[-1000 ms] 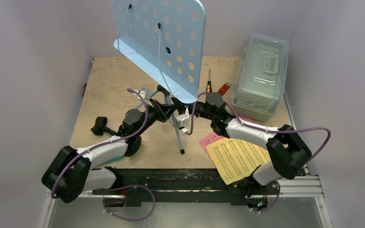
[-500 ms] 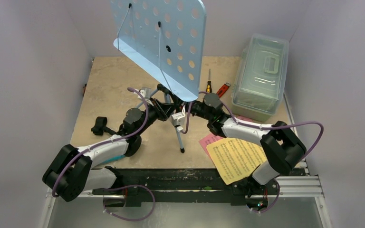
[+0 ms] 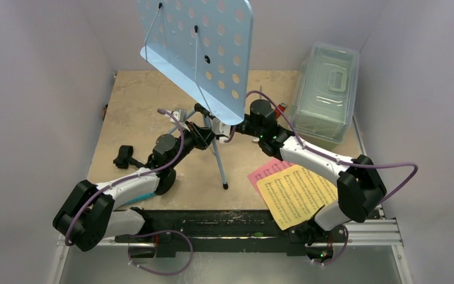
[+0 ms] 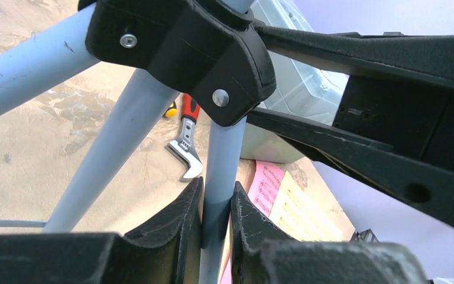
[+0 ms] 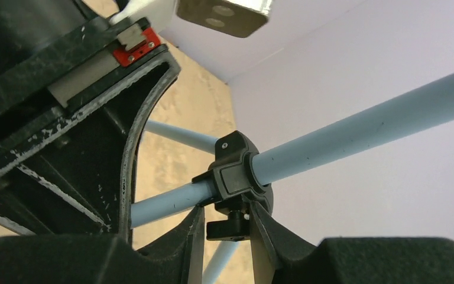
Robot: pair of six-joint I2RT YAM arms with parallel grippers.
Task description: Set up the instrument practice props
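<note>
**A:** Progress, quick?

**B:** The music stand (image 3: 198, 53) is up on its legs at mid-bench (image 3: 136, 100), with its plate tilted at the top centre of the frame. Nothing is on the plate. The yellow page (image 3: 298, 201) and pink page (image 3: 265, 170) lie flat at lower right, yellow overlapping pink.

**A:** Mic stuff?

**B:** The black mic stand (image 3: 124, 157) is at the left of the frame, partly hidden behind the left arm. I can't make out the mic itself. I'd call it early: the stand looks mid-adjustment, and the pages and mic setup are not yet done.

**A:** Grippers?

**B:** The left gripper (image 4: 216, 220) is nearly closed, pinching the stand's blue tube just below the black leg hub. The right gripper (image 5: 227, 228) is part-closed around the black knob (image 5: 229, 232) under the collar on the pole. Its fingers look to touch the knob on both sides.

**A:** Anything else held?

**B:** No, both are on the stand.
</note>
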